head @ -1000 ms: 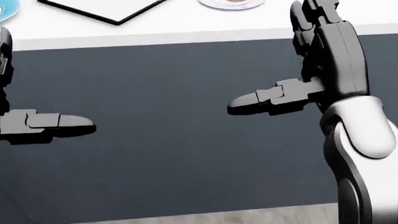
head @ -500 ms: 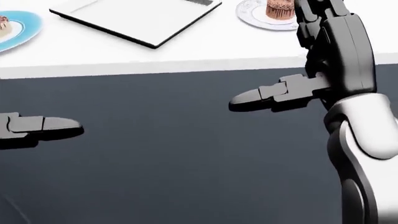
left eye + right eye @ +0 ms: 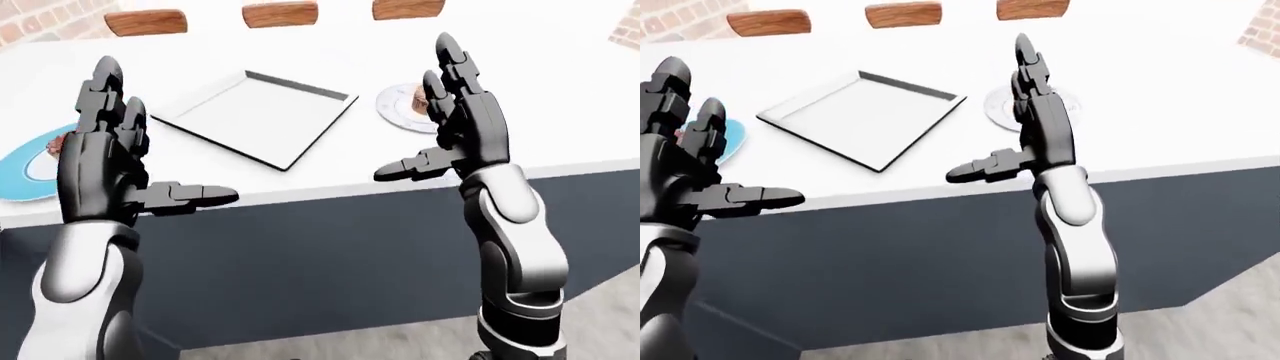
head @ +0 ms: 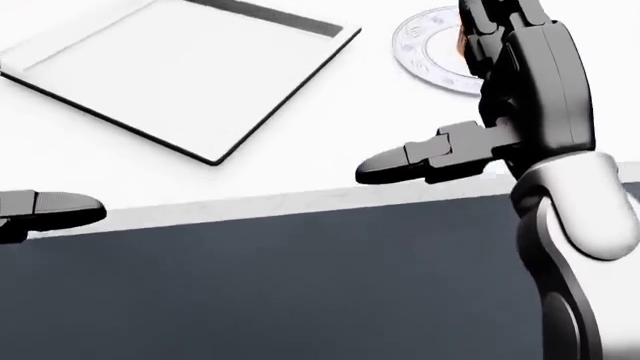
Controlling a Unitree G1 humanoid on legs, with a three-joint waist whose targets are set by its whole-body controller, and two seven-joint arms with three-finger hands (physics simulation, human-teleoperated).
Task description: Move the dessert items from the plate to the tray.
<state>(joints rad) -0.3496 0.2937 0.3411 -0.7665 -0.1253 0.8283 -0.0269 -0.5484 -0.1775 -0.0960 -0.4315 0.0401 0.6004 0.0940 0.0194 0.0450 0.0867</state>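
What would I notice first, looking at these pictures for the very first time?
Two black three-fingered hands, the left hand and the right hand, are raised with fingers spread open and hold nothing. Between them in the left-eye view, a flat white square tray with dark edges lies on the white counter. A small grey-rimmed plate with a brown dessert peeks out beside the right hand.

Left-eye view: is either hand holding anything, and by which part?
Nothing is held. The left hand and right hand are both raised, open and empty, short of the tray.
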